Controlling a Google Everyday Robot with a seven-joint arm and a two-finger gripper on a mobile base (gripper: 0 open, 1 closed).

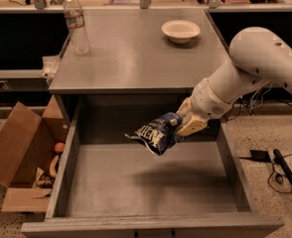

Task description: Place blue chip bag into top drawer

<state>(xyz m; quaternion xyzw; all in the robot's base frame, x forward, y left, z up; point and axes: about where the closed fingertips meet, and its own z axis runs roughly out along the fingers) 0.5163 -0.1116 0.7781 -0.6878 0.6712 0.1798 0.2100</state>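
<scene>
Blue chip bag (157,134) of crinkled dark foil is waiting to go into the largest thing in view, the wide grey metal top drawer (136,182), which is standing pulled out so its flat bottom is lying open to me. My white arm (245,68) is reaching down past the front edge of the grey cabinet top (131,58) to get between the walls. My two-finger gripper (182,125) is pinching the bag by one end, so it is hanging clear above the drawer floor, toward the back right.

Your arm (255,63) reaches in from the right, forearm sloping down-left; your gripper (184,125), near mid-view, is clamped on the bag (156,134).
</scene>
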